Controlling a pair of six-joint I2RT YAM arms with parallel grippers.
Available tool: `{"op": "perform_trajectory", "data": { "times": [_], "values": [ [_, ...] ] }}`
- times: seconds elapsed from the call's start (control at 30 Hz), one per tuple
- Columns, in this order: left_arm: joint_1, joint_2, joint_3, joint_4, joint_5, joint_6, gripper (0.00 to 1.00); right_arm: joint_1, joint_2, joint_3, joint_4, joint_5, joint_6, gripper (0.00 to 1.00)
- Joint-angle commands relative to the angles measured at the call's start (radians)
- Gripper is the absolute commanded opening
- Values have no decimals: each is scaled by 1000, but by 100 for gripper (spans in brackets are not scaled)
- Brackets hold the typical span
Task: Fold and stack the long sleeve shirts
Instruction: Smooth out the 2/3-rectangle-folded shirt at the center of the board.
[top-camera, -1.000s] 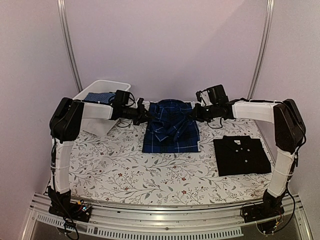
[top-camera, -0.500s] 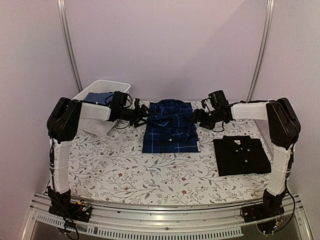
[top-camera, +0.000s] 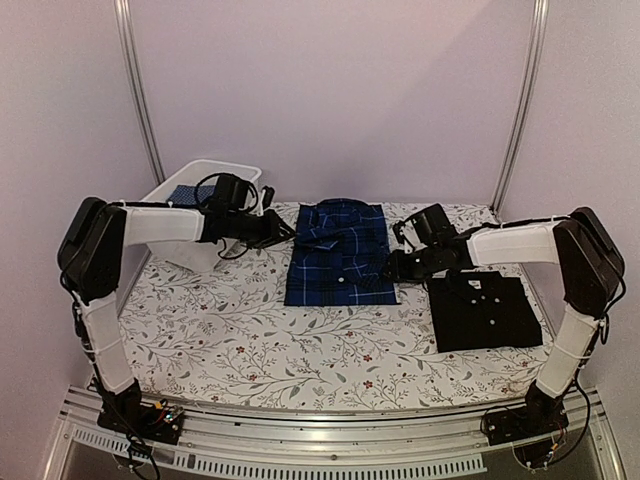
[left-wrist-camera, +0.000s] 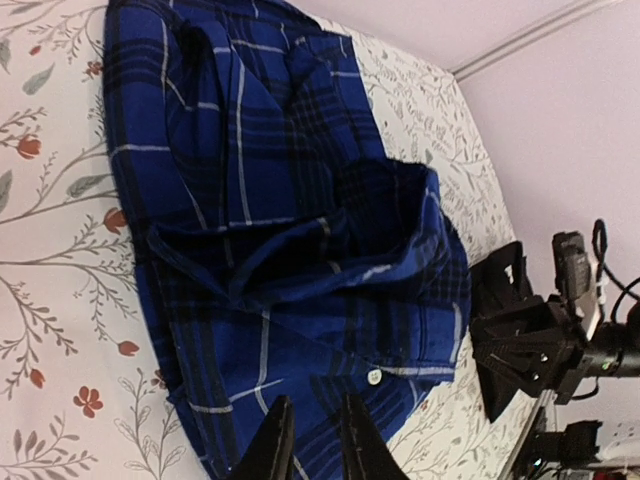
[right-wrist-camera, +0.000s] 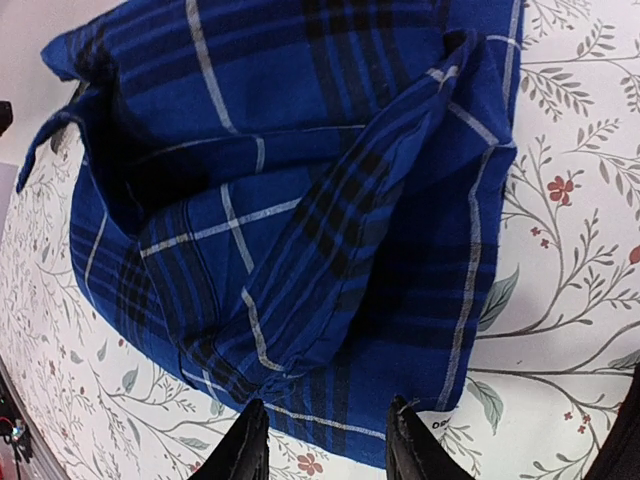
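On the flower-printed worktop (top-camera: 250, 340) lie two shirts, the black one folded flat and the plaid one only partly folded, well apart from each other. One is the navy-and-blue plaid shirt (top-camera: 340, 255), in the middle of the worktop towards the back with its collar at the far end. The other is the black shirt (top-camera: 485, 312), at about 4 o'clock from the plaid one, showing a row of small white buttons. The left fingers (top-camera: 283, 232) hover at 9 o'clock of the plaid shirt, just beside its collar end. In the left wrist view their tips stand only slightly parted with nothing between them, the shirt's edge lying just past them. The right fingers (top-camera: 393, 268) hang at 3 o'clock of the plaid shirt, between it and the black shirt. In the right wrist view they stand apart with a clear gap and hold nothing, the plaid hem lying under and beyond the tips. One white bin (top-camera: 222, 164) stands at about 10 o'clock from the plaid shirt, at the left back of the worktop, and one blue patterned cloth (top-camera: 190, 192) lies inside it. Neither shirt rests on the other.
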Motion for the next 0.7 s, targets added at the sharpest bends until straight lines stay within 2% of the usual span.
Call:
{"op": "perform_trajectory", "data": {
  "times": [0.0,0.1,0.33,0.53,0.67],
  "values": [
    [-85,44,-13,-62,-53,40,14,28,0,-15,31,18,-49,42],
    [-116,101,36,-62,-51,36,10,47,17,-1,41,25,-56,46],
    [-137,285,268,-118,-72,39,10,49,85,48,45,11,-43,48],
    [-120,442,543,-206,-155,47,13,47,116,126,46,-5,-4,18],
    [-105,522,641,-243,-177,36,13,40,145,218,33,-26,17,5]
  ]
}}
